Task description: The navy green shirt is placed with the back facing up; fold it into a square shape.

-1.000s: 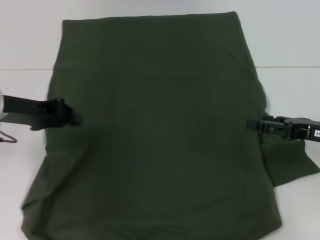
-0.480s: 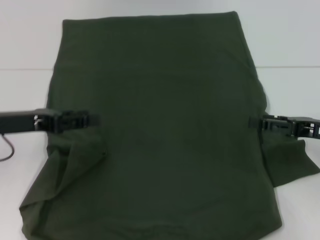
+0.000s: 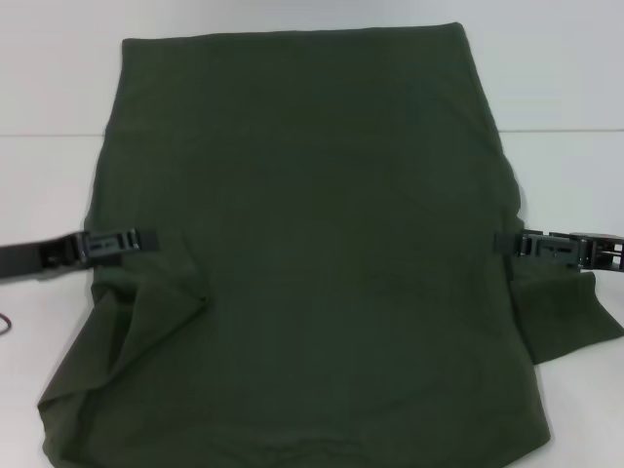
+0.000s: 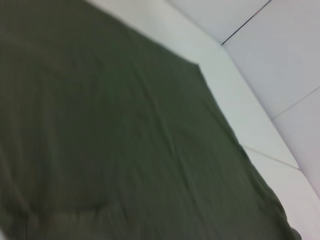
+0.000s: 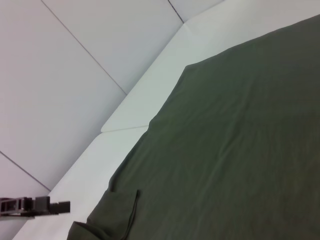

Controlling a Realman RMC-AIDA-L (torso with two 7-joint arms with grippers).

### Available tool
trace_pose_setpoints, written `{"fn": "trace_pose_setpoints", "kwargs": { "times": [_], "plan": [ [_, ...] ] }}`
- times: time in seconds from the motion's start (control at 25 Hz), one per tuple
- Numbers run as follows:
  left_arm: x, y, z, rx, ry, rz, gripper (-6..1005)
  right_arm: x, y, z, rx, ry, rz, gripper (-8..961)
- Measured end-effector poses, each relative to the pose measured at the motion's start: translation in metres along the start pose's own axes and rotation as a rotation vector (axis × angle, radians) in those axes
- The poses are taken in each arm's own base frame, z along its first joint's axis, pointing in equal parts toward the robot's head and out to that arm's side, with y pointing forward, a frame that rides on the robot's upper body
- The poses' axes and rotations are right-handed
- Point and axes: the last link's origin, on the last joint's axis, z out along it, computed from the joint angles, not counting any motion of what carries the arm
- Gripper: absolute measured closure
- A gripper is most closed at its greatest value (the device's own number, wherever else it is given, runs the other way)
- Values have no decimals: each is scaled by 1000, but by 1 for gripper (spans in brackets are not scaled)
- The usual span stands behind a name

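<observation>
The green shirt (image 3: 302, 253) lies spread over the white table (image 3: 49, 185). The left gripper (image 3: 146, 240) and right gripper (image 3: 502, 243) meet its side edges; I cannot tell how their fingers stand. White table shows on both sides.

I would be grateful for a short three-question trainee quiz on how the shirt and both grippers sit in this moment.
1. True or false: the navy green shirt is already folded into a small square.
2. The right gripper is: A) over the shirt's middle; B) at the shirt's right edge, just above the sleeve; C) out of view.
3. Fill in: the left gripper reaches in over the shirt's ____ edge.

Key
1. False: it lies spread wide on the white table, with only the left sleeve folded onto the body.
2. B.
3. Left.
</observation>
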Motion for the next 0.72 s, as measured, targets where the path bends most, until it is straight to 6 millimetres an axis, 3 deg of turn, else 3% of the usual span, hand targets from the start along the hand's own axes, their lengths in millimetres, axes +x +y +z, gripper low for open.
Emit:
{"fn": "trace_pose_setpoints", "kwargs": {
  "times": [0.08, 0.36, 0.4, 0.56, 0.64, 0.72],
  "plan": [
    [-6, -1, 4, -5, -17, -35, 129, 1, 0, 0, 0, 3, 0, 117],
    [-24, 5, 27, -24, -114, -54, 92, 0, -4, -10, 9, 20, 16, 117],
    [-28, 12, 28, -71, -152, -31, 92, -1, -4, -12, 11, 22, 22, 117],
    [-29, 28, 13, -203, -160, -8, 93, -3, -7, -26, 19, 48, 63, 117],
    [-24, 25, -3, -217, -103, -19, 93, -4, -12, -34, 46, 77, 96, 117],
    [-22, 23, -7, -209, -85, -20, 94, -7, -18, -44, 88, 115, 130, 117]
  ]
}}
